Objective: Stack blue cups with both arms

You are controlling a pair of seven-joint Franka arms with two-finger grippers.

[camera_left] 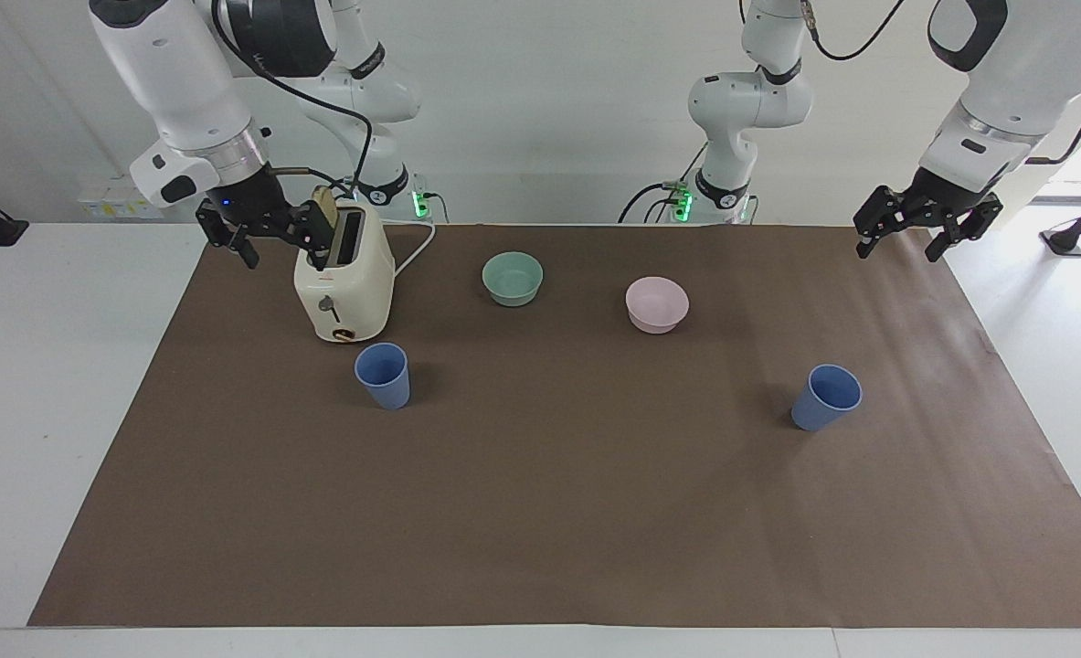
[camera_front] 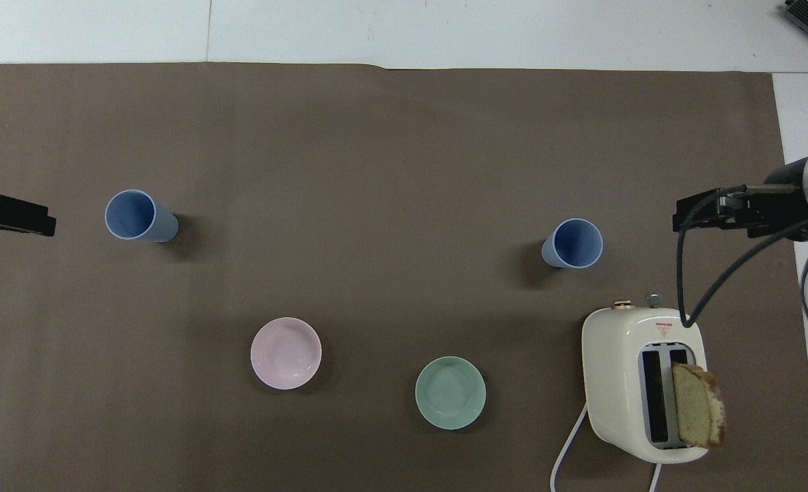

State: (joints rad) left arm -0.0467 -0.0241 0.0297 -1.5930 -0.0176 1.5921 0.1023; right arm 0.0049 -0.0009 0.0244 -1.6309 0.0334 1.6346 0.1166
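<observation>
Two blue cups stand upright and apart on the brown mat. One cup point(camera_left: 382, 375) point(camera_front: 573, 243) is just farther from the robots than the toaster, toward the right arm's end. The other cup point(camera_left: 826, 397) point(camera_front: 137, 216) is toward the left arm's end. My right gripper point(camera_left: 275, 249) point(camera_front: 701, 217) hangs open and empty in the air beside the toaster's top. My left gripper point(camera_left: 898, 247) point(camera_front: 14, 215) hangs open and empty over the mat's edge at the left arm's end. Neither gripper touches a cup.
A cream toaster point(camera_left: 344, 283) point(camera_front: 639, 383) with a bread slice point(camera_front: 697, 413) in one slot stands near the right arm. A green bowl point(camera_left: 513, 277) point(camera_front: 450, 393) and a pink bowl point(camera_left: 656, 303) point(camera_front: 285, 352) sit nearer to the robots than the cups.
</observation>
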